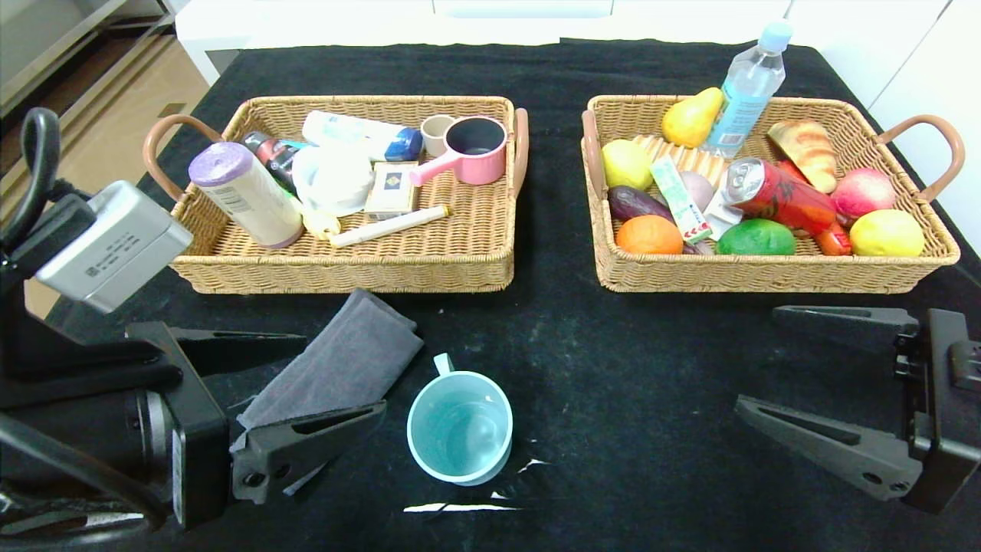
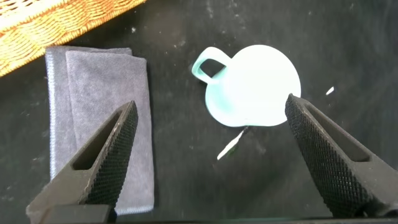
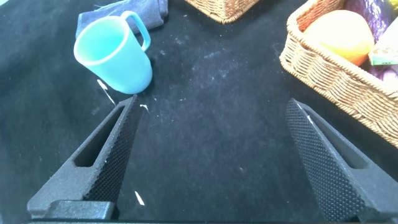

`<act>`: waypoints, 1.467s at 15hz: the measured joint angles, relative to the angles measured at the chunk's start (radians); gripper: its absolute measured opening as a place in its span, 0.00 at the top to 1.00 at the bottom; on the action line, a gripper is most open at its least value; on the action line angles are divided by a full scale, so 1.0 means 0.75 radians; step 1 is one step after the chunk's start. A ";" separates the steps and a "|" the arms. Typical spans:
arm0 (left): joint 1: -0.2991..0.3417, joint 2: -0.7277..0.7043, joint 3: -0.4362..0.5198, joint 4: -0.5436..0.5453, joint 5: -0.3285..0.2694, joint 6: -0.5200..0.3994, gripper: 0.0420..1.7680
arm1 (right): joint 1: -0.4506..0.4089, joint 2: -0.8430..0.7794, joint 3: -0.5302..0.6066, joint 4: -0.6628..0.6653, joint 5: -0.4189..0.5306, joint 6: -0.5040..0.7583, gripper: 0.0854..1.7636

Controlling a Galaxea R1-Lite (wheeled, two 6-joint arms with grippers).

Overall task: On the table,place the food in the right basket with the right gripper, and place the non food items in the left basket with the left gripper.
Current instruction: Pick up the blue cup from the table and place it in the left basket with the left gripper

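A light blue mug [image 1: 460,427] stands upright on the black table in front of the left basket [image 1: 345,264]; it also shows in the left wrist view [image 2: 252,84] and the right wrist view [image 3: 114,54]. A folded grey cloth [image 1: 337,360] lies just left of the mug, also in the left wrist view [image 2: 99,118]. My left gripper [image 1: 337,373] is open above the cloth's near part, one finger over the cloth. My right gripper [image 1: 755,358] is open and empty over bare table in front of the right basket [image 1: 766,268].
The left basket holds a purple-capped canister [image 1: 245,192], a pink pot [image 1: 467,149], a white bowl and other items. The right basket holds fruit, a red can [image 1: 778,192], bread and a water bottle [image 1: 747,88]. White scraps [image 1: 460,507] lie by the mug.
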 joint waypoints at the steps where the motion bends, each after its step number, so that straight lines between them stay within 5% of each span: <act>1: -0.010 0.014 -0.053 0.100 0.023 0.000 0.03 | -0.001 0.000 0.000 -0.001 -0.003 0.000 0.04; 6: -0.079 0.144 -0.298 0.421 0.176 0.003 0.03 | -0.030 -0.003 0.010 -0.007 -0.001 0.001 0.04; 12: -0.163 0.298 -0.511 0.643 0.214 -0.012 0.03 | -0.064 -0.027 0.027 -0.071 -0.001 0.002 0.04; 18: -0.204 0.440 -0.603 0.652 0.339 -0.061 0.03 | -0.068 -0.078 0.028 -0.070 -0.001 0.002 0.04; 22: -0.208 0.499 -0.623 0.651 0.343 -0.067 0.03 | -0.068 -0.085 0.032 -0.070 0.000 0.003 0.04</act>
